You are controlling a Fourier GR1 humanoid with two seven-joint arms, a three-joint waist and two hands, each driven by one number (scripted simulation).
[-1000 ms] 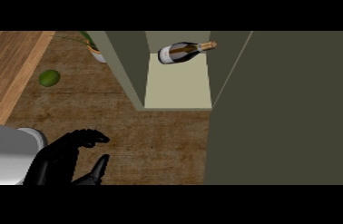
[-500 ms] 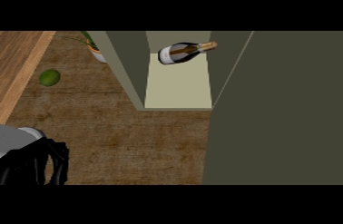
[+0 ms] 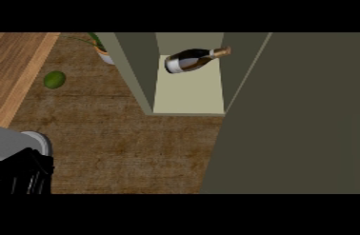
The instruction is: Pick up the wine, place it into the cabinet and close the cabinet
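Brown counter (image 3: 119,143) fills the lower middle of the head view, with a paler wooden strip along its left edge. On it stands an olive cabinet (image 3: 141,72), its door (image 3: 295,115) swung open and covering the right side of the view.

Wine bottle (image 3: 191,60): lying on its side on the pale shelf (image 3: 188,93) inside the cabinet, neck pointing right toward the door side, base toward the left wall. No hand touches it. Placement appears complete; closing the door appears to be the step outstanding.

Left hand (image 3: 25,174): at the lower left corner, well apart from the cabinet, holding nothing. Whether its fingers are curled or straight cannot be told from this view. Right hand: not visible.

Other items: a green lime (image 3: 55,79) on the counter at left, and a potted plant (image 3: 100,48) just beside the cabinet's left wall.

Risks noted:
- The bottle rests on its round side; a jolt from the door shutting could set it rolling on the shelf.
- The neck lies close to the door side and might be struck if it projects past the opening.
- An arm sweeping in from the left could knock the plant.
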